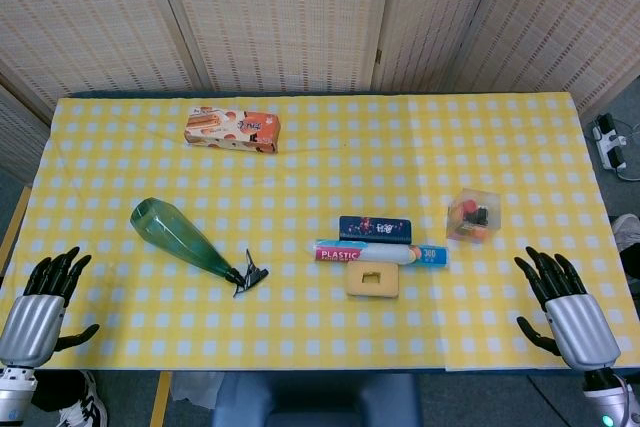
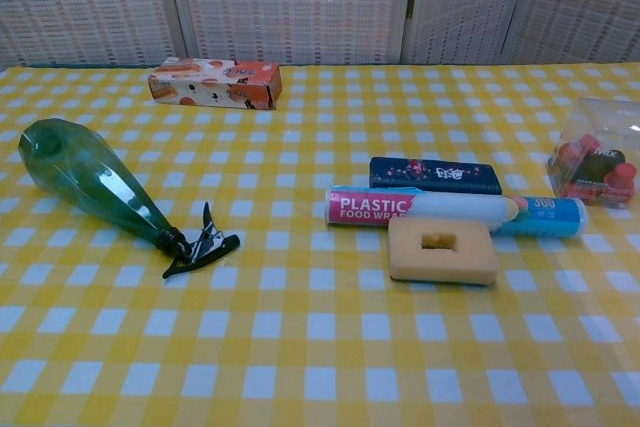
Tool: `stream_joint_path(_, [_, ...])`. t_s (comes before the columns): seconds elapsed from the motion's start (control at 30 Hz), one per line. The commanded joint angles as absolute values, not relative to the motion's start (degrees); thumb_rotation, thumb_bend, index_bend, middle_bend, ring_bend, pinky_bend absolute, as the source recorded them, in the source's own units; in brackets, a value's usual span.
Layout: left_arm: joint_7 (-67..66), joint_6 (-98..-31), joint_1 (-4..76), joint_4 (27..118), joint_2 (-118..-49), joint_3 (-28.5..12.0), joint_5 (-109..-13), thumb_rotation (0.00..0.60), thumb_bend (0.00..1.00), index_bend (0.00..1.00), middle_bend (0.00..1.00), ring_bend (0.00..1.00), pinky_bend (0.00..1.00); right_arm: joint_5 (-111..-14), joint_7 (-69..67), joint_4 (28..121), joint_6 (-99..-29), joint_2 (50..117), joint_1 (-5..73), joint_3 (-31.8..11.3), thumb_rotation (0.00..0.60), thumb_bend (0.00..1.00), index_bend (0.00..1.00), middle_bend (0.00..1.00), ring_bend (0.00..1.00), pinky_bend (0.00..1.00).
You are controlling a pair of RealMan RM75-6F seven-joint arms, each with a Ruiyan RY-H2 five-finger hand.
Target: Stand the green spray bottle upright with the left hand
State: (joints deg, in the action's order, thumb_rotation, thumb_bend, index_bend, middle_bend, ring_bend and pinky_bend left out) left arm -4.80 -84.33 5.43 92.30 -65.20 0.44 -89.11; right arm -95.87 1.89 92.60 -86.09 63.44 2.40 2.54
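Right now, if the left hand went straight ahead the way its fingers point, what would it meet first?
Probably nothing: the left hand points up-table, left of the green spray bottle; only bare tablecloth shows ahead.

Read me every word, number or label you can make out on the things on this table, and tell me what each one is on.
"PLASTIC" over "FOOD WRAP", the last word partly hidden by the roll's white part: on the plastic wrap roll.
"300": on the blue end of the same roll.
Dark blue box: has print, too blurred to read.
Orange snack box: pictures and print, unreadable.
Clear box of small items: dark label, unreadable.
Green spray bottle: no text visible.
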Motion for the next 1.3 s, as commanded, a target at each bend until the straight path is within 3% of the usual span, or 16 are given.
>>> stream_joint_path(0.03, [-4.81,-84.24,5.46,92.26,-65.24,0.43,-89.08,0.6,0.14,0.05,0.0,0.01,0.0,-95.75,1.94,92.62,-85.9,63.45,2.46,2.54,0.6,0.33,0.0,0.0,0.0,0.0])
stream_joint_path(0.37, [-4.42,-83.86,6.33,92.01,-66.23,0.95,-91.4,0.6,0.14,0.05,0.03,0.02,0.02,-96.82,0.74,92.63,-87.95,62.77,1.56,2.94,0.6,0.33,0.0,0.0,0.0,0.0])
stream_joint_path(0.4, [-4.53,-84.42,6.29,91.95,-66.69,0.87,-91.89,0.6,0.14,0.04,0.11,0.09,0.12,-97.11,0.56,92.58,-88.28,62.72,1.45,3.01,0.6,0.33,0.0,0.0,0.0,0.0])
stream_joint_path(0.43, [-4.4,-84.75,6.33,91.92,-67.09,0.88,-92.39,0.6,0.15,0.03,0.25,0.22,0.3,-97.25,0.49,92.54,-88.37,62.7,1.42,3.06,0.6,0.33,0.0,0.0,0.0,0.0])
stream_joint_path(0.47, [-4.14,-85.09,6.39,91.81,-67.48,0.94,-93.04,0.6,0.15,0.02,0.47,0.45,0.58,-97.36,0.43,92.53,-88.39,62.68,1.41,3.12,0.6,0.33,0.0,0.0,0.0,0.0])
stream_joint_path(0.5, [-3.84,-85.39,6.45,91.73,-67.92,1.06,-93.7,0.6,0.15,0.01,0.6,0.6,0.73,-97.44,0.37,92.53,-88.4,62.68,1.41,3.15,0.6,0.33,0.0,0.0,0.0,0.0])
stream_joint_path(0.53, [-3.43,-85.98,6.7,91.44,-68.62,1.16,-95.12,0.6,0.15,0.02,0.8,0.81,0.91,-97.47,0.38,92.54,-88.44,62.69,1.4,3.14,0.6,0.33,0.0,0.0,0.0,0.0])
stream_joint_path(0.57, [-3.12,-86.74,6.97,90.88,-69.46,1.02,-96.38,0.6,0.15,0.05,0.92,0.93,0.98,-97.47,0.38,92.58,-88.48,62.69,1.39,3.1,0.6,0.33,0.0,0.0,0.0,0.0])
stream_joint_path(0.63, [-2.39,-87.36,7.96,89.47,-71.42,1.04,-99.07,0.6,0.15,0.12,1.0,1.0,1.0,-97.25,0.38,92.62,-88.44,62.76,1.45,2.92,0.6,0.33,0.0,0.0,0.0,0.0])
stream_joint_path(0.77, [-5.59,-82.9,10.55,91.57,-71.34,1.75,-100.55,0.6,0.15,0.22,1.0,1.0,1.0,-96.69,0.58,92.67,-87.61,62.79,1.78,2.74,0.6,0.33,0.0,0.0,0.0,0.0])
stream_joint_path(1.07, [-12.97,-72.61,17.82,95.82,-72.21,-1.43,-98.37,0.6,0.18,0.31,1.0,1.0,1.0,-95.27,0.26,92.89,-87.37,62.49,1.8,2.08,0.6,0.33,0.0,0.0,0.0,0.0])
stream_joint_path(1.3, [-17.11,-65.76,22.34,94.08,-74.8,-4.18,-92.89,0.6,0.19,0.32,1.0,1.0,1.0,-93.84,-0.53,92.84,-87.08,62.18,1.88,1.41,0.6,0.33,0.0,0.0,0.0,0.0])
